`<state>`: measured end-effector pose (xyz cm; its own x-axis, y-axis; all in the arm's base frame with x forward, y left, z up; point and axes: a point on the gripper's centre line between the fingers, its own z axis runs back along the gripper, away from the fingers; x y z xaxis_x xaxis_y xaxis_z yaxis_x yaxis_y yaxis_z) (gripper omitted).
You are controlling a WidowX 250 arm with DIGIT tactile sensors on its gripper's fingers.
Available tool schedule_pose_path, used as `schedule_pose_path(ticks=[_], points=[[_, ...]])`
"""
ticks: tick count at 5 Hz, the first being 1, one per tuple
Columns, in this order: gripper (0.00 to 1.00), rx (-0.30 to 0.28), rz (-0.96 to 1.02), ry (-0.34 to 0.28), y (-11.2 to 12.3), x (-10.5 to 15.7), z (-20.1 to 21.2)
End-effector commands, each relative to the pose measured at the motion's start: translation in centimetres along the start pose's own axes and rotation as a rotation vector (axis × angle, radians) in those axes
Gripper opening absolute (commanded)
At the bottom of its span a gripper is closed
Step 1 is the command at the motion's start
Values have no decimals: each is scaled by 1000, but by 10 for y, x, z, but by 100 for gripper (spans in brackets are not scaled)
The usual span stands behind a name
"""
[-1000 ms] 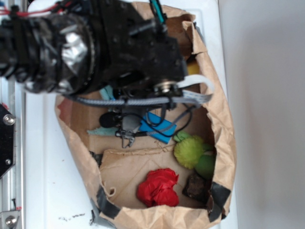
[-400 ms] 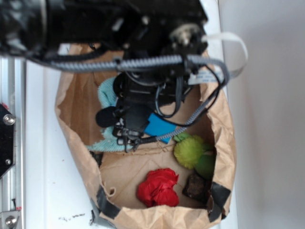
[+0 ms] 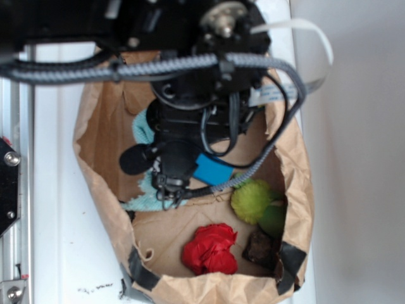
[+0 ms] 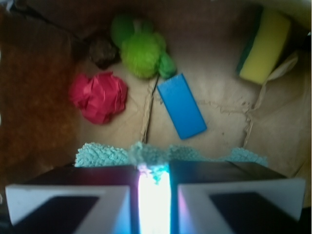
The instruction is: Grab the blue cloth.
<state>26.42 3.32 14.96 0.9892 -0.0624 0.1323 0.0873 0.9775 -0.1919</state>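
Blue cloth (image 4: pixel 165 155) lay on floor of brown paper bag (image 3: pixel 101 190), near its centre-left wall in ext. view; aqua terry edges showed at (image 3: pixel 144 130) and below arm. Vs. 0.4 s earlier: arm sat lower/deeper in bag, covering more of cloth; other items unchanged. Vs. 1.0 s earlier: arm body had shifted from upper left to over bag centre.

Wrist view only: yellow sponge (image 4: pixel 265 46), full blue block (image 4: pixel 182 106), and a tuft of cloth pinched up between gripper (image 4: pixel 154 175) fingers (image 4: pixel 102 183). Ext. view hid fingertips behind arm housing; block (image 3: pixel 212 170) partly covered.

Both views: crumpled red paper (image 3: pixel 210 248), green scrubber (image 3: pixel 252 199), dark lump (image 3: pixel 259 247).

Pose: arm pointed down into bag, fingers nearly together, clamped on cloth.
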Motion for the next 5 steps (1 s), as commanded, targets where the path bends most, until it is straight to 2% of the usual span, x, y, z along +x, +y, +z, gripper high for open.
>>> schedule_pose_path(ticks=[1, 2, 3, 4, 5], points=[[0, 112, 22, -231, -19, 12, 37], [0, 177, 35, -242, -23, 14, 39], [0, 243, 49, -215, -24, 15, 43], [0, 267, 51, -168, -24, 16, 49], [0, 259, 59, -138, -22, 17, 55]])
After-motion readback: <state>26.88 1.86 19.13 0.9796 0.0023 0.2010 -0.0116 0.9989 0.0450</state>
